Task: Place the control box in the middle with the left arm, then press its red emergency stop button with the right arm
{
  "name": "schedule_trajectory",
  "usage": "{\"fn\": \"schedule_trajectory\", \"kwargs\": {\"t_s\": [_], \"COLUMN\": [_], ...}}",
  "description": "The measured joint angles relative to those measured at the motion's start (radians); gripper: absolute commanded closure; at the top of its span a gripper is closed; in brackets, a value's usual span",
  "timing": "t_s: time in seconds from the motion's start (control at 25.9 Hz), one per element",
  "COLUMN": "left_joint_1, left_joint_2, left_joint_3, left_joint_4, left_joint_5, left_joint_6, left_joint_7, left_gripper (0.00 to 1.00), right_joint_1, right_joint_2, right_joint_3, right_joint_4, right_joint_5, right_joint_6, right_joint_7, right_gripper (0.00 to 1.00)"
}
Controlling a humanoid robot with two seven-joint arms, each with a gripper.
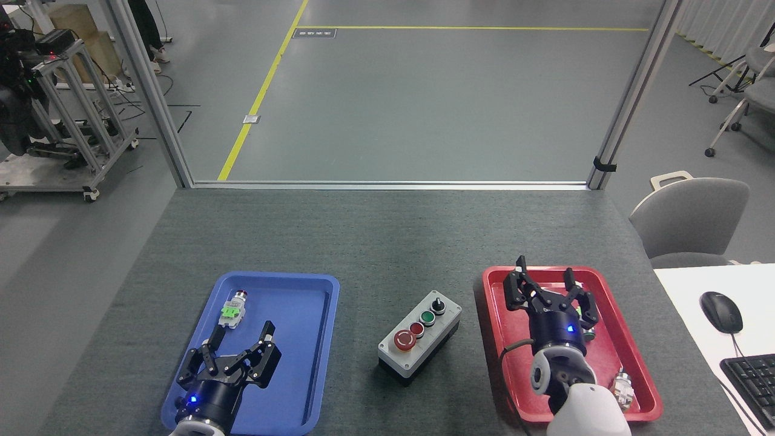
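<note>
Glossy red tray [643, 387], felt-like table [375, 242]

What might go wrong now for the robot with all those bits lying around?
The right pincer hovers open over the red tray, close above a green-tagged push-button part; it might knock it. The left pincer, open over the blue tray, could nudge the part there. The control box sits between the trays.
</note>
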State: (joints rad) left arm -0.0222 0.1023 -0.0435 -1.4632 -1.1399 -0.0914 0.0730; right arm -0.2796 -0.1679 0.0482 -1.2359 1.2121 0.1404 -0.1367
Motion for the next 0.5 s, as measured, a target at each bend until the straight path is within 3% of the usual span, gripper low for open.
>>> {"fn": "schedule_trajectory", "kwargs": {"t_s": [0.19,0.5], "left_joint_1": [-0.001,-0.001], "left_joint_2": [-0.002,-0.003], "left_joint_3": [0.001,0.001], "left_joint_4": [0.004,0.004], "left_joint_5": [0.006,0.008], "left_joint_6": [0.0,-0.001], "left_joint_7": [0.01,0.012], "left_gripper": [0.01,0.01], "right_joint_1": [0.125,0.159], "right_joint_2": [-0.012,-0.001], "right_joint_3": [-0.014,-0.005], "right_joint_4": [-0.154,-0.184], "right_joint_5": [0.003,0.013], "right_joint_6": [-0.011,-0.004], "right_joint_7": [0.0,-0.003], "right_gripper": [0.0,0.0]}}
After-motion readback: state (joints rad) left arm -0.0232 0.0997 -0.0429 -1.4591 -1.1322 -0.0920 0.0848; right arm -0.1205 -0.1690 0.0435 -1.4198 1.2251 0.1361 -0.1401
